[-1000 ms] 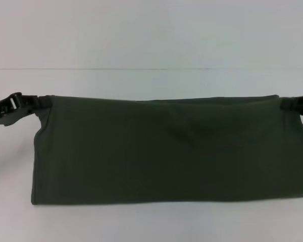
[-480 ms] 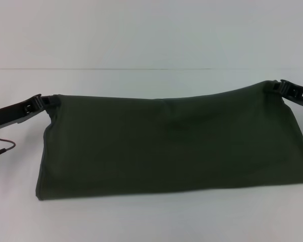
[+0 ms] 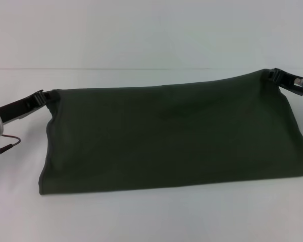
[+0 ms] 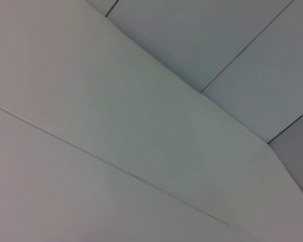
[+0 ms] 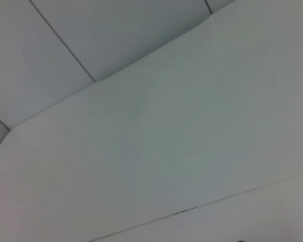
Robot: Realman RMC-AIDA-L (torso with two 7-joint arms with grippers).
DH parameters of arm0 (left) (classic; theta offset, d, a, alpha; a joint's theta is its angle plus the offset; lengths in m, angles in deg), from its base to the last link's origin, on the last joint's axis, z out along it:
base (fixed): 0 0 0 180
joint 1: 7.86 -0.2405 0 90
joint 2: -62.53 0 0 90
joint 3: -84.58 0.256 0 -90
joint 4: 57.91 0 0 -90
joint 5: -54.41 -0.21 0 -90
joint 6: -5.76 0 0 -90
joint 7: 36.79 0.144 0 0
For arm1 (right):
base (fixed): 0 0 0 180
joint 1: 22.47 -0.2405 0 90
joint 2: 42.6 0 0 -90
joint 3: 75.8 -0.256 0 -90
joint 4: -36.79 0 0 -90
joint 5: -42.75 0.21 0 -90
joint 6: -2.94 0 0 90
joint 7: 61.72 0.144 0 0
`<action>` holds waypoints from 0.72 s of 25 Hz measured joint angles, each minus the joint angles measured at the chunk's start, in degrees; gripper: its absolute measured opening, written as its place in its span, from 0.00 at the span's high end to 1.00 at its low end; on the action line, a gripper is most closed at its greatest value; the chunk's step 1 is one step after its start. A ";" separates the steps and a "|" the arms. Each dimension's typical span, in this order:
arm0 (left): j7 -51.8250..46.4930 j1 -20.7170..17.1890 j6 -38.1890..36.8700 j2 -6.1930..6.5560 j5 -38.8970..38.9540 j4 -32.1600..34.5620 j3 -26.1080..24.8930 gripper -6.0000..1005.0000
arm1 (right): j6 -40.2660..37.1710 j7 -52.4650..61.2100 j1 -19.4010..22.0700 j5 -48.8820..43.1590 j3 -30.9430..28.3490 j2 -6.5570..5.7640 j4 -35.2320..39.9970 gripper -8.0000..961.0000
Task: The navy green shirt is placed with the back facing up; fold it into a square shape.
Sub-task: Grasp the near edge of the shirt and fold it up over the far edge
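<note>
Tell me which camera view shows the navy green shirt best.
The head view: the whole navy green shirt shows, held up at its top corners by the left pincer and right pincer. Both wrist views show only pale panels, no shirt.

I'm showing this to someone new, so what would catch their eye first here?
The navy green shirt dominates the head view, spread wide across the white table. The left pincer grips its far left corner and the right pincer its far right corner, which sits higher.
</note>
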 joint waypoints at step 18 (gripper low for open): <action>6.75 1.61 9.33 -2.78 2.74 -2.24 0.90 0.97 | 8.38 -7.09 -0.47 8.94 4.24 0.46 -5.56 0.94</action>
